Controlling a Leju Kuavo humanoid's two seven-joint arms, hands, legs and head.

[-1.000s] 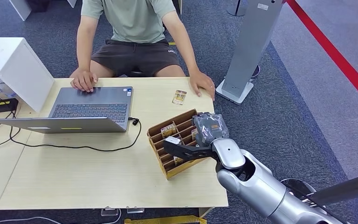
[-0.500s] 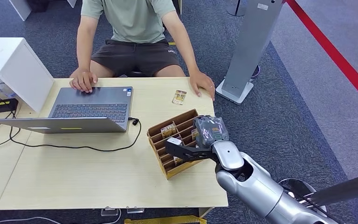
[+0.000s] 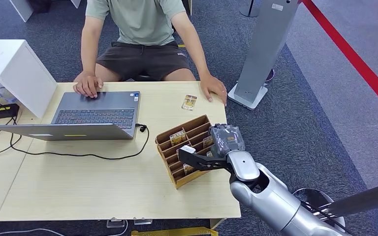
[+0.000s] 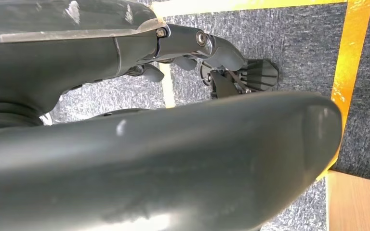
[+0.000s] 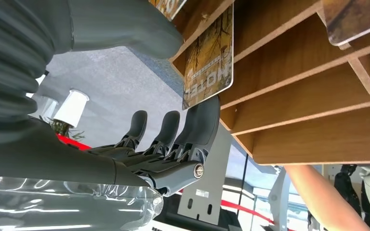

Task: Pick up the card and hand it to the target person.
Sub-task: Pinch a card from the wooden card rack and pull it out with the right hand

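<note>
My right hand (image 3: pixel 215 150) is at the wooden rack (image 3: pixel 170 140), thumb and a finger (image 5: pixel 200 127) pinching a card (image 5: pixel 208 60) sitting in its slot. Looks thin, stiff and slick, so I'd grip flat on both faces near the exposed edge.

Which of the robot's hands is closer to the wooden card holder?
The right hand. It reaches over the wooden card holder, fingers at a card in a slot. The left hand hangs down over the carpet floor, away from it.
</note>
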